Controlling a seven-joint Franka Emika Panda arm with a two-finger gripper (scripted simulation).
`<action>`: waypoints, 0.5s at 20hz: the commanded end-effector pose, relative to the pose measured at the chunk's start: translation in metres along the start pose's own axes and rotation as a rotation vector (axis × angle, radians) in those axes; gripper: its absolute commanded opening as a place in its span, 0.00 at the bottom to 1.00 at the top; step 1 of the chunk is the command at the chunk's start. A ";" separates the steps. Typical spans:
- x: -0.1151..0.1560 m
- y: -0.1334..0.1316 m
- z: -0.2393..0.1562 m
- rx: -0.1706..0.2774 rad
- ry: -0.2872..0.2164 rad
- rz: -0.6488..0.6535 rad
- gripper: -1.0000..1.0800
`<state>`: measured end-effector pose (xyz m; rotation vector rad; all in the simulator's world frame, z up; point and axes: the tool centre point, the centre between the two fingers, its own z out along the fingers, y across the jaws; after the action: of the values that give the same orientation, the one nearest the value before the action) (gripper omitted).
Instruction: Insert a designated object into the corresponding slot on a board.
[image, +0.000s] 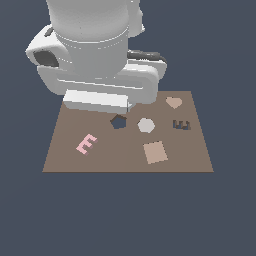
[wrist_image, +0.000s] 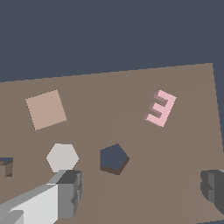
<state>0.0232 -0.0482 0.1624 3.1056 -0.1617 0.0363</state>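
Nearest the wrist camera, the pincer (wrist_image: 142, 188) hung spread wide and empty above the pentagon hole (wrist_image: 113, 159), apparently not yet committed to a grasp. The pink E block (image: 86, 144) lay flat on the board (image: 195, 155), well apart from its E-shaped slot (image: 181, 125), long axis diagonal, prongs toward the exterior view's right.

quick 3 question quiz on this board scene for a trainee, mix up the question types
1. True or false: the pink E block already sits in the E-shaped slot.
2. Which is an empty hole? A) pentagon hole B) hexagon piece C) square piece
3. Fill in: the gripper holds ____.

Key: 1 false, they lie apart on the board; 2 A; 3 nothing, fingers spread wide.
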 end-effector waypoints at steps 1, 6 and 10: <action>0.007 0.006 0.013 0.002 -0.004 0.047 0.96; 0.025 0.024 0.047 0.008 -0.013 0.175 0.96; 0.037 0.039 0.074 0.014 -0.020 0.276 0.96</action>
<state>0.0532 -0.0868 0.0999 3.0800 -0.5314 0.0149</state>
